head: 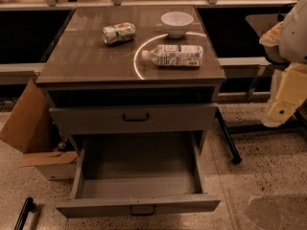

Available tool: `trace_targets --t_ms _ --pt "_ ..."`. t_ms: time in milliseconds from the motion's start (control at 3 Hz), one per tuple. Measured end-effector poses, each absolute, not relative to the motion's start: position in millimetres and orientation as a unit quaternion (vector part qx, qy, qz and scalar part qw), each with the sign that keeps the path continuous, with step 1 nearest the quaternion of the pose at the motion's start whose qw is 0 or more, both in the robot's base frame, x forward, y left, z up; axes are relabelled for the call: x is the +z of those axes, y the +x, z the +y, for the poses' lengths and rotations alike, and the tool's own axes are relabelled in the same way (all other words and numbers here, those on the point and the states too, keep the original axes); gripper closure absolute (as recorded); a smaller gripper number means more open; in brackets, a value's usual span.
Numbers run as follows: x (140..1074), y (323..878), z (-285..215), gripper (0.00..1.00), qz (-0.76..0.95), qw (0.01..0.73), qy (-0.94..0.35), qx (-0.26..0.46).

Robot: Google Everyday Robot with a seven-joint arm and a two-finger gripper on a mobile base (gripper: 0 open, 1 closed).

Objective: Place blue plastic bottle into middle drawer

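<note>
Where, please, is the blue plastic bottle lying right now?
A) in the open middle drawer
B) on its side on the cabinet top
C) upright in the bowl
B: the blue plastic bottle lies on its side on the cabinet top; the middle drawer stands open and empty, the end effector off at the right edge.

Perhaps a lab: terrazzo floor (261, 176), drawer cabinet (81, 56); gripper at the right edge.

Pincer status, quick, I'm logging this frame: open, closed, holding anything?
Pincer: at the right edge; open or closed cannot be told. The clear blue-labelled plastic bottle lies apart on the grey cabinet top.
</note>
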State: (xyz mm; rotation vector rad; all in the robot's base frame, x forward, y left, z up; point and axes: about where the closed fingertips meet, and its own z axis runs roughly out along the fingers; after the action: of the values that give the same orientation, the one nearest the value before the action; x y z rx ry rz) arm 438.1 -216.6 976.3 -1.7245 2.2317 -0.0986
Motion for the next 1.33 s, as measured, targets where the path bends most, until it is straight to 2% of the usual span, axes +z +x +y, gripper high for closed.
trace_targets --t_ms 333,667,1333 --pt "976 438 -217 0.00 0.781 0.159 -0.603 -0.035" --pt "970 459 -207 0.00 0.776 0.183 -0.604 0.008" --pt "943 551 -155 0.00 0.747 0.253 -0.600 0.134"
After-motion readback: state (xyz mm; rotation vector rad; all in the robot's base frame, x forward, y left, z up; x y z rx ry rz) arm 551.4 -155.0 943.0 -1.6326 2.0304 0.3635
